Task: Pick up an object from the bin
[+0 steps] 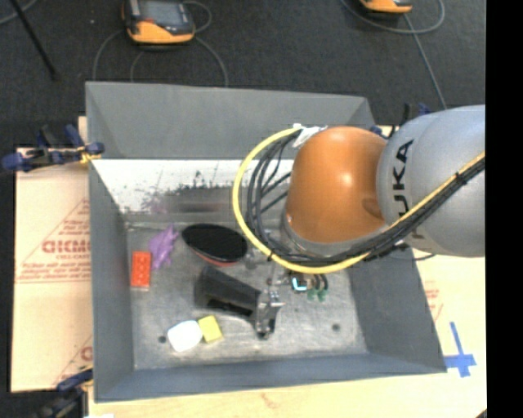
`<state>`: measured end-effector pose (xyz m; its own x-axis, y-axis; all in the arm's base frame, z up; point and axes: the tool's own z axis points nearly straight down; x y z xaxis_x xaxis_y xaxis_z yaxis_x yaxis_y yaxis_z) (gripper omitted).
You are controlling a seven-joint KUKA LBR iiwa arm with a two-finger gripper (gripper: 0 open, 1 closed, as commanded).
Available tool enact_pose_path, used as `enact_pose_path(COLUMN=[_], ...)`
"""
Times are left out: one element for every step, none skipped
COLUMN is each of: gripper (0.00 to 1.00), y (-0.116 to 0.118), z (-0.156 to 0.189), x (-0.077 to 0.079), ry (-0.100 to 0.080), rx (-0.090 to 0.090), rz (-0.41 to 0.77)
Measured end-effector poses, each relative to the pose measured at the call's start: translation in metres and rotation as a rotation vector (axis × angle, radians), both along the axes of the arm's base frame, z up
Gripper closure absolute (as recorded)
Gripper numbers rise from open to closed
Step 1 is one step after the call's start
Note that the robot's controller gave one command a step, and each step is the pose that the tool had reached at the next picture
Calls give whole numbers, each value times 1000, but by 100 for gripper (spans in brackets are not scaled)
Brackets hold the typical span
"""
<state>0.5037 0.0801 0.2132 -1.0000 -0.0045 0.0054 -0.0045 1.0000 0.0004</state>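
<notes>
1. The gripper (265, 317) is down in the bin, its black finger joined to its metal hinge. From this angle I can't tell whether it's wide, narrow or actually holding anything.
2. The finger is matte, chunky and kinda wedge-shaped. It lies slanted about mid-floor in the bin (327, 335).
3. Just above the finger is a black oval dish (214, 242) with a reddish rim.
4. Left of the finger there's an orange studded plastic brick (141, 269), with a lumpy purple thing (164, 246) just beside the brick's top.
5. Below-left of the finger a smooth white blob (185, 335) and a small yellow cube (211, 329) sit side by side.
6. Right of the finger a small green bit (315, 287) sits under the arm's smooth orange cover (335, 192), which is looped with yellow and black cables (238, 194).
7. The bin is dull grey metal with sloped walls, a scuffed floor and dark speckles on the back wall. Around it there's dark carpet (245, 49), and an orange-and-black gadget (159, 20) lies well above the finger.
</notes>
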Motion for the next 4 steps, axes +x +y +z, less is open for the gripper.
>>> enact_pose_path(gripper=[0,0,100,100], y=[0,-6,-17,-17], z=[4,-49,-135,-135], x=[2,7,25,25], ry=[-8,-15,-44,-43], rx=[1,0,3,3], rz=[-2,34,74,73])
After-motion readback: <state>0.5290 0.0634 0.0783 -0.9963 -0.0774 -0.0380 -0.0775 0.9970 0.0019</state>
